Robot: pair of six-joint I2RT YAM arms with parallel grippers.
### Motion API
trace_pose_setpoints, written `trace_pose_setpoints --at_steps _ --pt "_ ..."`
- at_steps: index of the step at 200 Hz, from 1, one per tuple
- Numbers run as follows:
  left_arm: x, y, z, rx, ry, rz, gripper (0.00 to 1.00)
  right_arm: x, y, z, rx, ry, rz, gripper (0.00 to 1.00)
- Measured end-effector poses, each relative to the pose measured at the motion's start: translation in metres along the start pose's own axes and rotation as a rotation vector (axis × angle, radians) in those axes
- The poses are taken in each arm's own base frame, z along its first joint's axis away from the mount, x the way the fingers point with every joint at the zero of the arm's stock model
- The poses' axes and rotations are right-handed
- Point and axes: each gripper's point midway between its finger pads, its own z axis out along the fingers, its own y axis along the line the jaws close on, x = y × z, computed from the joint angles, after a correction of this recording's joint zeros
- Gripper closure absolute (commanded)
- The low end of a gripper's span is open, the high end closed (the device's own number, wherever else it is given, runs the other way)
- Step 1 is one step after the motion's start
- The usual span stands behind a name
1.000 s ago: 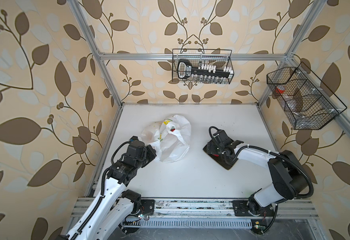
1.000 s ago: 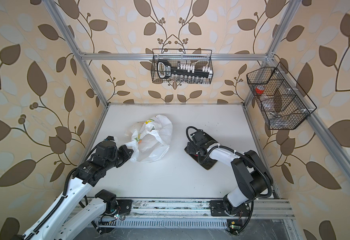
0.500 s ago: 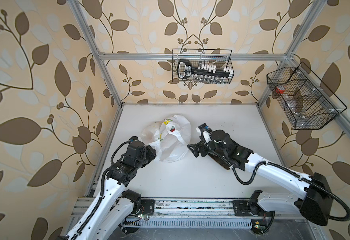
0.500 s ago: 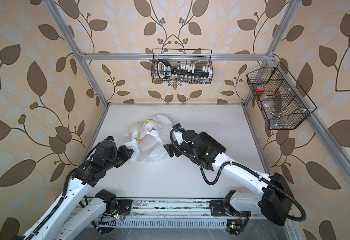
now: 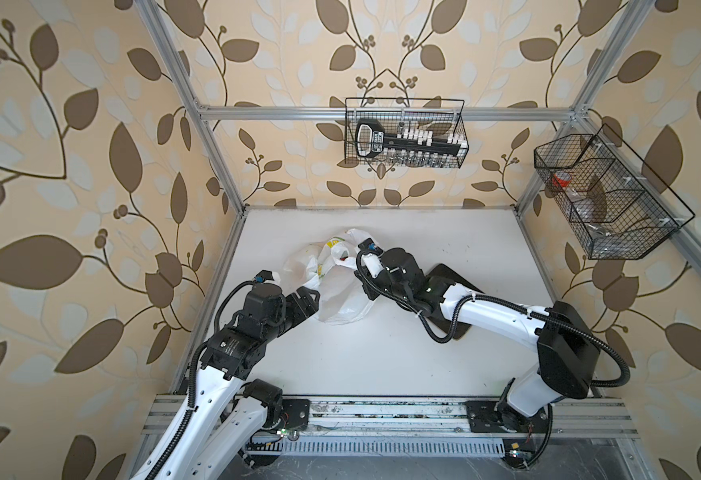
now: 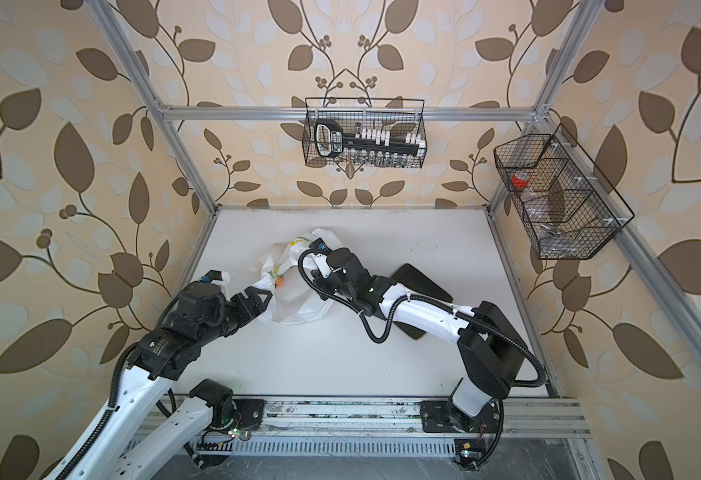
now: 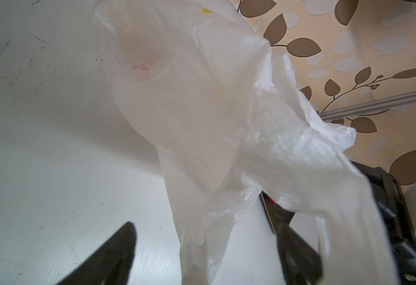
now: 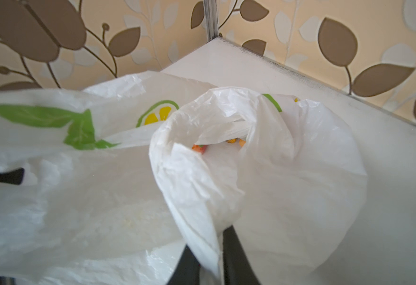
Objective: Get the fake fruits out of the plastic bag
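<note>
The white plastic bag (image 5: 340,301) (image 6: 294,305) with lemon prints lies crumpled at the table's middle left. The fake fruits are inside it: an orange-red one (image 8: 199,148) and a yellow-orange one (image 8: 231,141) show through its mouth, and a red one (image 5: 342,258) and an orange one (image 6: 280,281) show from above. My right gripper (image 8: 209,240) is shut on a fold of the bag's rim (image 8: 202,192). My left gripper (image 7: 204,223) (image 5: 309,300) stands open at the bag's near left corner, a strip of the bag (image 7: 197,234) hanging loose between its fingers.
A dark square plate (image 5: 452,274) (image 6: 419,278) lies right of the bag, partly under my right arm. A wire basket (image 5: 404,137) hangs on the back wall and another (image 5: 606,199) on the right wall. Metal frame posts stand at the table's corners.
My right arm swung from the plate over to the bag and shut on its rim. My left gripper opened and let go of the bag's strip.
</note>
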Motion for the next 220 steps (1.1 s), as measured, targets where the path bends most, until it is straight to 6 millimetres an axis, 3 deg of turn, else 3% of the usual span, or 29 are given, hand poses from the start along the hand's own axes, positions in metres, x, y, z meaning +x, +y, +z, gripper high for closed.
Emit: trace_pose_setpoints --at_steps 45,69,106,192,207,220 --pt "-0.019 -0.02 -0.012 -0.047 0.027 0.179 0.01 -0.016 0.013 -0.002 -0.064 -0.035 0.026 0.95" --pt "-0.025 -0.018 0.005 -0.117 0.074 0.254 0.01 -0.016 0.015 -0.003 -0.081 -0.033 0.039 0.95" --pt "-0.013 0.004 0.032 -0.233 0.194 0.333 0.08 -0.016 0.011 -0.002 -0.077 -0.033 0.077 0.95" --pt "-0.018 0.005 0.038 -0.268 0.236 0.477 0.9 -0.035 -0.057 -0.018 0.045 -0.084 0.245 0.96" --pt "-0.019 -0.001 0.037 -0.246 0.231 0.463 1.0 -0.036 -0.077 -0.021 0.099 -0.093 0.271 0.95" --pt "-0.018 -0.008 0.037 -0.207 0.226 0.44 1.0 -0.035 -0.095 -0.024 0.153 -0.096 0.293 0.92"
